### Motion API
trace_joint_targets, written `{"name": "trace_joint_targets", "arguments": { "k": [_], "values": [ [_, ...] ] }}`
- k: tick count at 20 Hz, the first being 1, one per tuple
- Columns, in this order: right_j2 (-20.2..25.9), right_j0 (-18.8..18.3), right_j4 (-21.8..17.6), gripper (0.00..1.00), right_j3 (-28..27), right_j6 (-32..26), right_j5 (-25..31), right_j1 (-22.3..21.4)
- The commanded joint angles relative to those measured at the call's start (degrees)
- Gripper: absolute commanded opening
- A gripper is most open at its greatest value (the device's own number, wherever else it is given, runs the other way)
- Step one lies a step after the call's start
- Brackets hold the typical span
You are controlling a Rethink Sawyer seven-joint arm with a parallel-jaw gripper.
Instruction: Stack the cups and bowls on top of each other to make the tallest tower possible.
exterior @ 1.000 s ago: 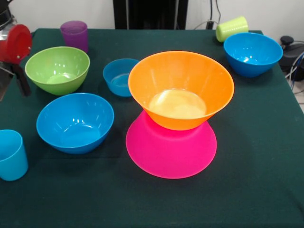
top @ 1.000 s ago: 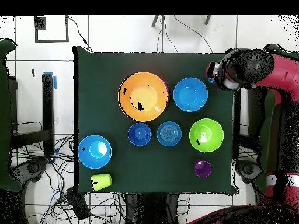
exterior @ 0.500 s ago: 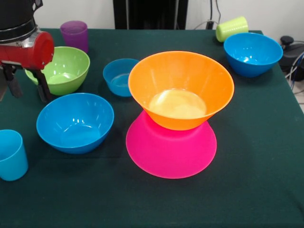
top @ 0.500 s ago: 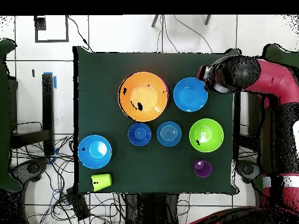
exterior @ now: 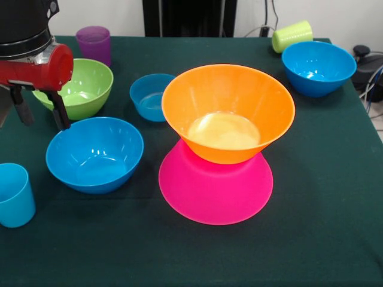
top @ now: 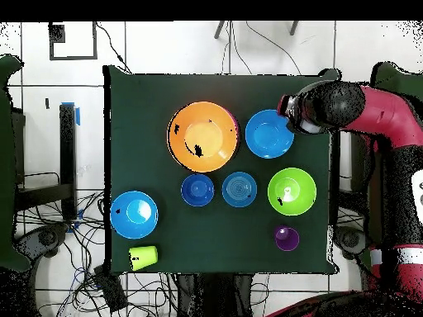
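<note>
Front view shows the red and black arm's gripper [exterior: 40,113] further along than a second ago: it has swung in from the desk's edge and now hangs with its two dark fingers [exterior: 60,112] spread and holding nothing, above the gap between the glossy medium green plastic bowl [exterior: 73,87] and the glossy medium blue plastic bowl [exterior: 94,153] in front of it. Over the last half second it has only crept a little towards that blue bowl, and the approach is not finished yet.

Nothing on the dark green desk [exterior: 323,227] has shifted. The tower [exterior: 224,137] stands as before: the big orange plastic bowl [exterior: 227,110] upright on the upturned big pink plastic bowl [exterior: 215,188]. In the overhead view the small dark-blue bowl [top: 197,190] sits on the desk beside the small light-blue bowl [top: 239,189], not on the pile.

Judging by position, the nearer blue bowl is the likely next pick.
</note>
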Motion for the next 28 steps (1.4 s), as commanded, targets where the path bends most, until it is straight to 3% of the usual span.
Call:
{"name": "trace_joint_targets", "arguments": {
  "k": [1,5,10,14,19,28],
  "values": [
    [-1.27,1.73,-4.94,1.00,-0.68,-13.02,-2.07,2.68],
    [-0.56,3.40,-6.63,1.00,-5.17,-14.75,-2.21,4.44],
    [0.36,5.25,-7.04,1.00,-11.78,-17.45,2.84,6.73],
    [0.86,6.19,-7.73,1.00,-14.09,-18.33,1.23,8.49],
    [0.09,8.81,-7.88,1.00,-18.64,-17.85,5.93,9.14],
    [-1.89,6.95,-6.20,1.00,-10.62,-14.78,-0.46,6.29]
  ]
}}
